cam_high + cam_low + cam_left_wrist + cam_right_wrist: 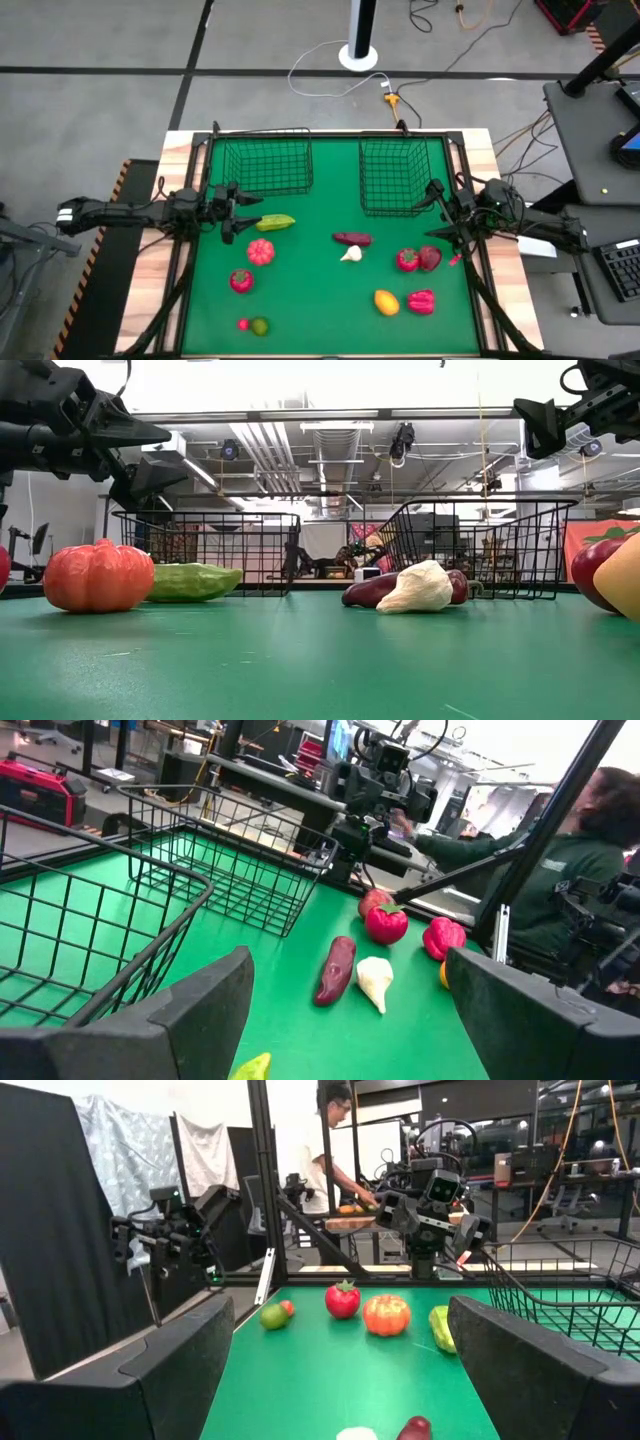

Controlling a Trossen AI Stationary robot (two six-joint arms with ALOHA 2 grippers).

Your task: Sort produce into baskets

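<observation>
Green felt covers the table [310,300] we look down on. Nearest us lie a lime [259,325] with a tiny red piece [243,323] just beside it on the left side, and an orange-yellow fruit [386,301] next to a red pepper [421,301] on the right. A little farther sit a red tomato [241,281] and a ribbed red-orange pumpkin [261,251] on the left, white garlic [351,254] and a purple eggplant [352,238] in the middle, and a red tomato touching a dark red fruit [430,257] on the right. A yellow-green oblong vegetable [275,222] lies just beside the left gripper [233,212], whose fingers are spread wide and hold nothing. The right gripper [440,212] hovers at the right edge, likewise spread wide and bare. Farthest away, two black wire baskets stand side by side, the left basket [262,163] and the right basket [402,173], with no produce visible inside. Beyond the table, a person in a dark green sleeve [470,840] sits.
</observation>
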